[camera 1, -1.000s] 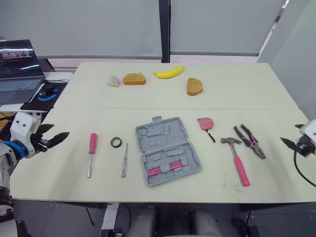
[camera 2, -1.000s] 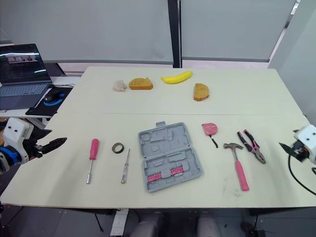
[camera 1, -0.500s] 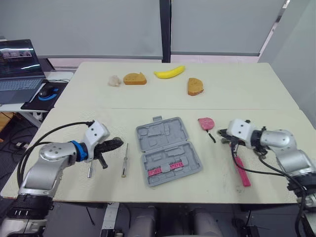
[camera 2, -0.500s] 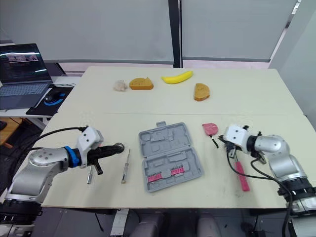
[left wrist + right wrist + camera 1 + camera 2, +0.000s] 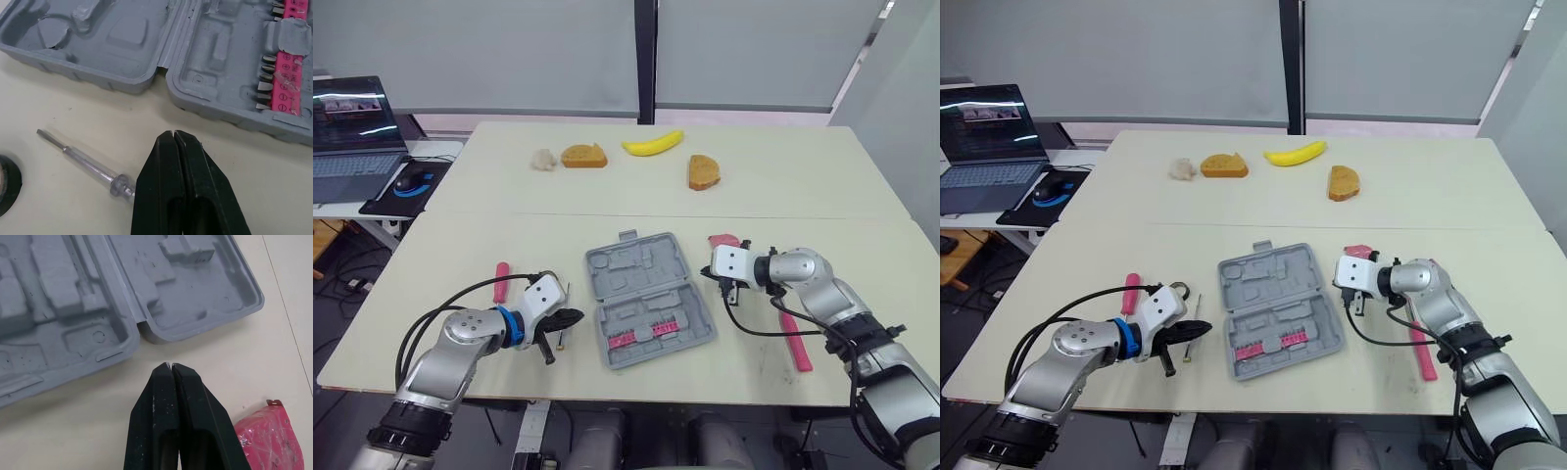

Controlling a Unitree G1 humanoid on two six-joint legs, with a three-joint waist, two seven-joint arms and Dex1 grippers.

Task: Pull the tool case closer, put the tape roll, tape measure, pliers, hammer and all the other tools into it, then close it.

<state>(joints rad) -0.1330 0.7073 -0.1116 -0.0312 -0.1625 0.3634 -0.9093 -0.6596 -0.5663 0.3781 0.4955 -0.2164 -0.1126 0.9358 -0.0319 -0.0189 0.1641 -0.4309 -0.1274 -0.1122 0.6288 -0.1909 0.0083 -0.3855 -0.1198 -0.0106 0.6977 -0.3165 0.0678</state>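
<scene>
Case pull-in: open tool case (image 5: 646,299) lies mid-way along the surface (image 5: 450,245), nearer its front edge; left gripper (image 5: 172,134) and right gripper (image 5: 170,366) are each pressed together, one at either side.
Both are best set on opposite case walls and drawn evenly toward the front edge. The slim screwdriver (image 5: 88,164) by the left gripper is plain in the left wrist view, half hidden in the eye views.

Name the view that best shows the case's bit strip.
Left wrist view: the bit strip sits close, individual tips distinct. Both eye views give it as a small pink bar in the tool case; right wrist view has the case's grey pockets.
</scene>
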